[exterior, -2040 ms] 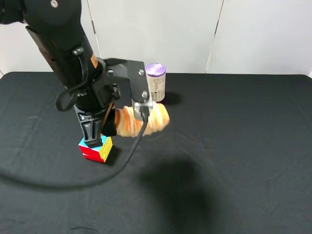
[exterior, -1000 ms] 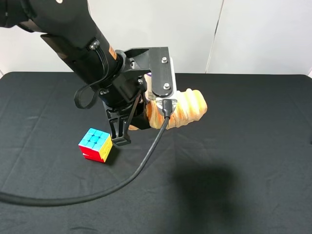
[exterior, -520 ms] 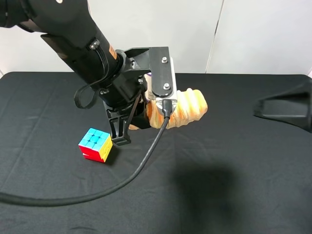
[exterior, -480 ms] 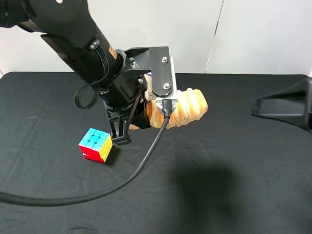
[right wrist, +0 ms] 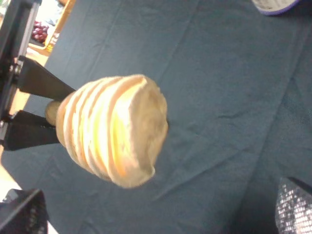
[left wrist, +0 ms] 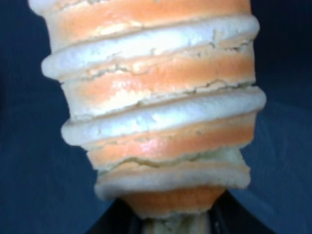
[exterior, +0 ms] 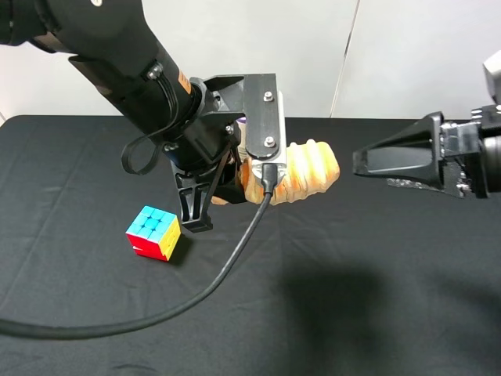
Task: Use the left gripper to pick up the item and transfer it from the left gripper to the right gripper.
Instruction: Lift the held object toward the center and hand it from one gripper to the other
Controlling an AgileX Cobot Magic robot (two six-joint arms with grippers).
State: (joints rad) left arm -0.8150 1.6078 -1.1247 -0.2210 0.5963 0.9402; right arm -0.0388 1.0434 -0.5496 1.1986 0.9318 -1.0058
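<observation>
The item, a tan ribbed roll [exterior: 304, 169], is held above the black table by my left gripper [exterior: 244, 182], which is shut on its left end. The roll's free end points right. In the left wrist view the roll [left wrist: 156, 107] fills the frame, with black fingers [left wrist: 109, 225] at its base. My right gripper [exterior: 357, 162] is at the right, its long black fingers pointing left at the roll's free end, a short gap away. In the right wrist view the roll's end [right wrist: 122, 146] faces the camera and the fingertips [right wrist: 19, 212] stand wide apart, so the gripper [right wrist: 156, 212] is open and empty.
A multicoloured puzzle cube [exterior: 153, 233] sits on the black table [exterior: 376, 298] below the left arm. The purple-lidded can is mostly hidden behind the left arm; its lid shows in the right wrist view [right wrist: 273, 5]. A loose black cable [exterior: 196, 294] trails to the left front.
The left arm lifted the roll off the table beside the cube and carried it up and right. The right gripper then came in from the right edge and moved left toward the roll's free end.
</observation>
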